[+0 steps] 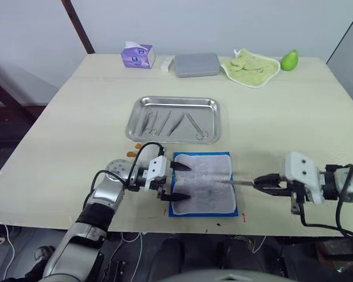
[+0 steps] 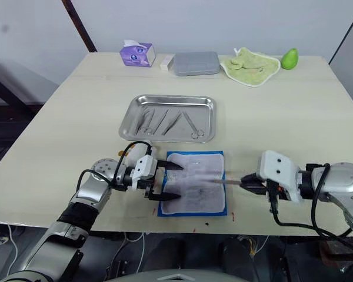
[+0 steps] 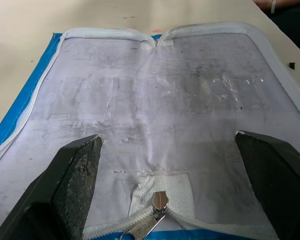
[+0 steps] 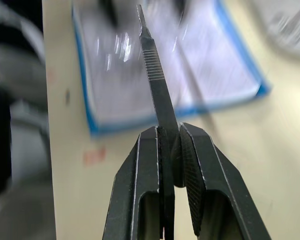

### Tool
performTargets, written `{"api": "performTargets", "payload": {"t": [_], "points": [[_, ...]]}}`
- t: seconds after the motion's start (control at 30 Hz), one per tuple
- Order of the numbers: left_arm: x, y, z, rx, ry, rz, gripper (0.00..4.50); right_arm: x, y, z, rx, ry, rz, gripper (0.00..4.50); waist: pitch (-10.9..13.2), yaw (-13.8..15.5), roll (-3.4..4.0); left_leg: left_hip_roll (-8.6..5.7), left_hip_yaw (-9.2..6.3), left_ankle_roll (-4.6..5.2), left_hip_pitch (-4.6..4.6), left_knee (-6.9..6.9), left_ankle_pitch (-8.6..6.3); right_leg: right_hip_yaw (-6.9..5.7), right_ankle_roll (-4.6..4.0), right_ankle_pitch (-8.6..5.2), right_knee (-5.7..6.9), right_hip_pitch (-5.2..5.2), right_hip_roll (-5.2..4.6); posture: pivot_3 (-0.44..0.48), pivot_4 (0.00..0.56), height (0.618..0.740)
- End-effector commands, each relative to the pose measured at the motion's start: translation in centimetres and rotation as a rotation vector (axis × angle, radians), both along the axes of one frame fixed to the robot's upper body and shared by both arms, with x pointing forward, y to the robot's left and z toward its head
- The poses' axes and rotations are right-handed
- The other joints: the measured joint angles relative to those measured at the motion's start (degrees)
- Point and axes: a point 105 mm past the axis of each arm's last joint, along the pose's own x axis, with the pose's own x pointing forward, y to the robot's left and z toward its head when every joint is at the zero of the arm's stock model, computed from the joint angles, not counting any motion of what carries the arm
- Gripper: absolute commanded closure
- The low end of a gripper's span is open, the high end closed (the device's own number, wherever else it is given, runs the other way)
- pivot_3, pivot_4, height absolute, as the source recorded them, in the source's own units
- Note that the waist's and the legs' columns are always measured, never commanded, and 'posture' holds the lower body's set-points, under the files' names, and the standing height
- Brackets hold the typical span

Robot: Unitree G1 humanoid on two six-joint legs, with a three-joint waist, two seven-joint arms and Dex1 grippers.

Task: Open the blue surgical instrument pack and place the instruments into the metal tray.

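The blue surgical instrument pack (image 1: 215, 197) lies unzipped and spread flat near the table's front edge, its grey-white lining (image 3: 160, 85) facing up. My left gripper (image 1: 187, 183) is open, its two fingers spread low over the pack's left part, on either side of the zipper pull (image 3: 159, 202). My right gripper (image 1: 257, 182) is shut on one thin dark instrument (image 4: 152, 75), which points left over the pack's right edge. Behind the pack stands the metal tray (image 1: 175, 99) with several instruments (image 1: 176, 123) lying in it.
Along the table's far edge are a purple tissue box (image 1: 137, 56), a small white block (image 1: 167, 63), a grey lidded box (image 1: 197, 64), a green cloth (image 1: 250, 66) and a green fruit (image 1: 289, 59). The pack lies close to the table's front edge.
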Motion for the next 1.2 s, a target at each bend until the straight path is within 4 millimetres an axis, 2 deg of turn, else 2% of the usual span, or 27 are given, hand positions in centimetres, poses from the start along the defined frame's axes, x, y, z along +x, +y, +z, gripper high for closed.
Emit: {"api": "performTargets", "payload": {"t": [0.03,0.17,0.27,0.37,0.43,0.73,1.0,1.2], "points": [[-1.5,0.9,-3.6,0.106,0.117,0.029,0.0,1.2,1.4,2.3,0.103,-0.077,-0.05,4.44,0.0,0.0,0.01,0.0,0.0,0.0,0.0,0.0,0.0,0.01,0.0,0.0,0.0,0.0,0.01,0.0,0.15,0.74],[-1.5,1.0,-3.5,0.104,0.114,0.034,0.0,3.8,3.7,3.6,0.212,-0.134,-0.145,4.44,0.0,0.0,0.05,-0.01,-0.03,0.0,-0.05,-0.02,0.0,0.04,-0.01,0.0,-0.01,-0.02,0.03,0.0,0.15,0.74],[-1.4,1.0,-3.5,0.103,0.113,0.038,0.0,6.5,4.6,3.9,0.154,-0.188,-0.291,4.44,0.1,-0.2,0.23,-0.02,0.01,0.0,-0.03,-0.01,0.0,0.12,-0.01,0.01,0.01,-0.03,0.04,0.0,0.15,0.74],[-1.2,0.9,-3.4,0.1,0.112,0.044,0.0,9.1,7.1,4.3,0.241,-0.067,-0.365,4.44,0.0,-0.2,0.27,-0.03,-0.02,0.01,-0.05,-0.01,0.0,0.12,-0.1,0.05,0.05,-0.06,0.06,0.0,0.15,0.74],[-1.1,0.9,-3.4,0.097,0.112,0.048,0.0,11.0,8.3,4.3,0.273,-0.018,-0.458,4.44,0.0,-0.1,0.36,-0.02,-0.02,0.01,-0.03,-0.02,0.0,0.15,-0.26,0.13,0.09,-0.08,0.09,0.0,0.15,0.74],[-1.1,0.7,-3.4,0.09,0.113,0.057,0.0,16.5,11.0,2.4,0.321,0.057,-0.711,4.44,0.0,-0.2,0.38,-0.13,-0.01,0.01,-0.1,0.01,0.01,0.21,-0.27,0.15,0.15,-0.12,0.02,0.0,0.15,0.74],[-1.1,0.6,-3.4,0.088,0.113,0.06,0.0,19.9,12.3,0.0,0.309,0.067,-0.823,4.44,0.0,-0.2,0.4,-0.12,-0.02,0.02,-0.1,0.02,0.01,0.2,-0.27,0.15,0.2,-0.13,0.02,0.0,0.15,0.74],[-1.1,0.5,-3.4,0.086,0.111,0.061,0.0,20.8,12.6,-0.7,0.313,0.07,-0.851,4.44,0.1,-0.2,0.42,-0.12,-0.02,0.02,-0.1,0.01,0.01,0.2,-0.27,0.15,0.21,-0.13,0.03,0.0,0.15,0.74]]}}
